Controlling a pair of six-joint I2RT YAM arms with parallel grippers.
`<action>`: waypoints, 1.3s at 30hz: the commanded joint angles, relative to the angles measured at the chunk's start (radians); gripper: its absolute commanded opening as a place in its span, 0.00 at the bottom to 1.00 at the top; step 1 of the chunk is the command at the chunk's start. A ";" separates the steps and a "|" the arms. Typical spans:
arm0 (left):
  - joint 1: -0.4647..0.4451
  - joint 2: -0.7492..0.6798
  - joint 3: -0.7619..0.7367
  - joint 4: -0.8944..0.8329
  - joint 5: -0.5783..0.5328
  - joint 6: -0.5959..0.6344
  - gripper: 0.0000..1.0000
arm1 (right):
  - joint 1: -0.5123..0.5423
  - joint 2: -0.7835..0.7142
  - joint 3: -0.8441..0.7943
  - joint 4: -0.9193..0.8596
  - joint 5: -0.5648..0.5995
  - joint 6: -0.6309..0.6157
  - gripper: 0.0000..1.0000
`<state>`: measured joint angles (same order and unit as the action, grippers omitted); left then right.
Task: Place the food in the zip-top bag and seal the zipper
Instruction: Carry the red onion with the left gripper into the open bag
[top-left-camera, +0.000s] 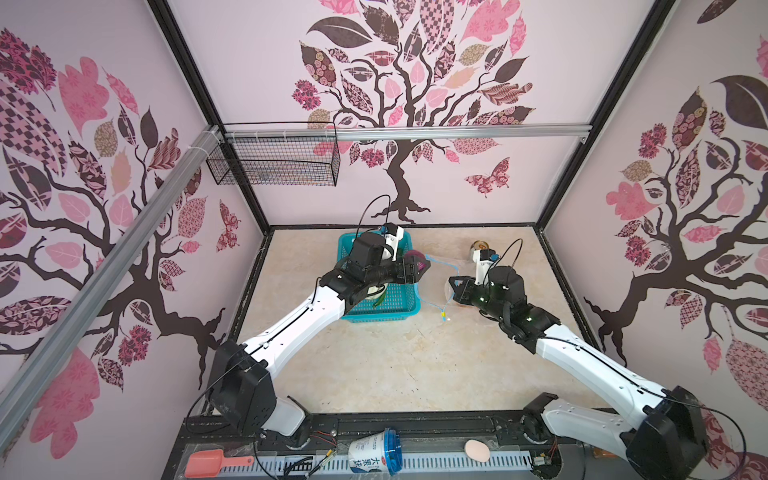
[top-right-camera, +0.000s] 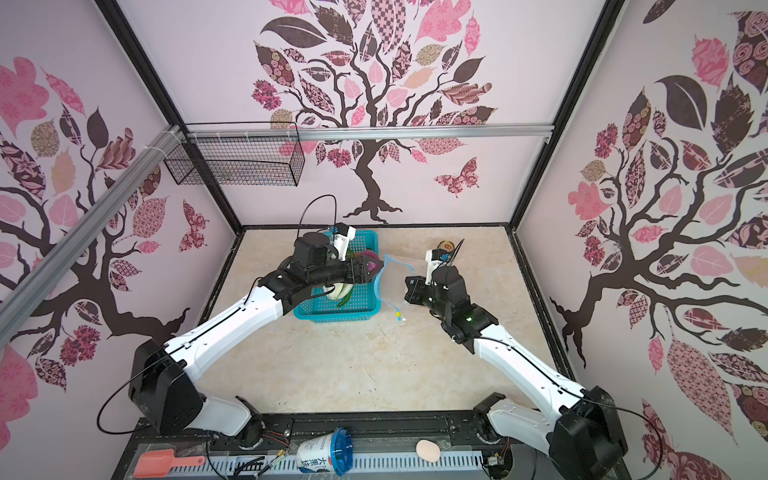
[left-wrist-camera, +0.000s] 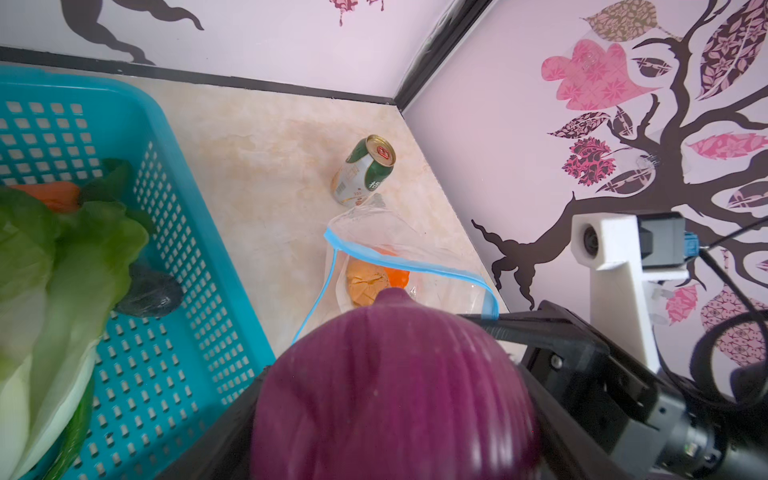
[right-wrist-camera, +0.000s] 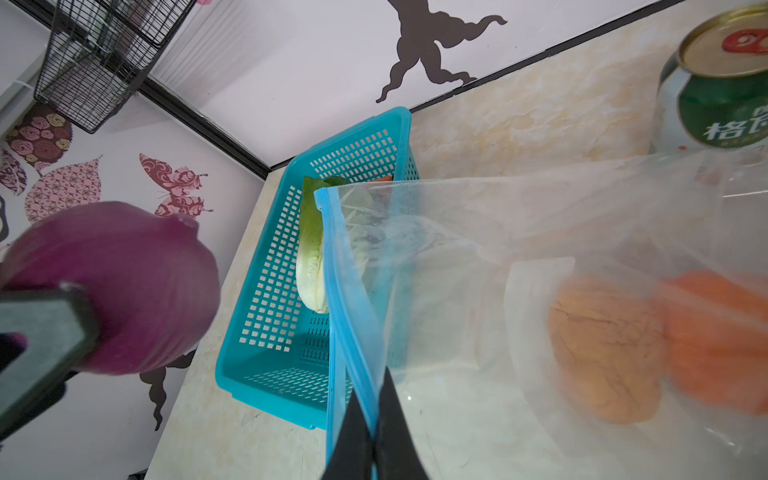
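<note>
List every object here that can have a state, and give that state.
zip-top bag, mouth open, unsealed
zipper, pinched in shut jaws of right gripper
purple onion, clamped in left gripper, outside bag
potato, inside bag
napa cabbage, lying in teal basket
drink can, standing upright

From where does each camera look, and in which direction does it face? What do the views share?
Both top views: high above the front edge, looking down at the table; both arms show, left gripper and right gripper.
Left wrist: above the basket, facing the zip-top bag; the purple onion its gripper holds fills the foreground.
Right wrist: behind its own shut jaws, which pinch the zipper, facing the basket.
Shared: onion, bag, basket and drink can appear in both wrist views.
</note>
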<state>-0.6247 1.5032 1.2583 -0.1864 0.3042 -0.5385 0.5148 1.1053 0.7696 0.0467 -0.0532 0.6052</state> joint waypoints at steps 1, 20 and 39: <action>-0.043 0.052 -0.026 0.117 -0.034 -0.001 0.55 | -0.003 -0.024 -0.022 0.090 -0.009 0.008 0.00; -0.150 0.233 -0.006 0.117 -0.223 -0.024 0.55 | -0.004 -0.044 -0.041 0.141 -0.012 0.014 0.00; -0.151 0.269 0.096 -0.020 -0.160 -0.029 0.84 | -0.003 -0.063 -0.047 0.068 -0.010 0.011 0.00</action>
<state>-0.7731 1.7859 1.3067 -0.1787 0.1246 -0.5705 0.5091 1.0561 0.7055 0.1471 -0.0677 0.6250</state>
